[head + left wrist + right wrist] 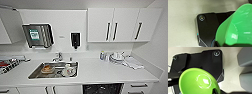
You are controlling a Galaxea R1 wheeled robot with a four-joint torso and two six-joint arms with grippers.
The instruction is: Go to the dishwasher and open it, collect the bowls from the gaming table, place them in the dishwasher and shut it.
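Below our head camera the white table (105,71) runs wall to wall, with a steel sink (53,70) set in it holding dishes, and under its front edge the dishwasher (102,89) shows a dark, open interior. At our left wrist a green bowl (238,26) sits close against the gripper, tilted on edge above the pale floor; we cannot tell whether the left gripper is clamped on it. At our right wrist a yellow-green bowl (198,82) lies just as close, its hollow facing the camera; the right gripper's grip is equally unclear to us.
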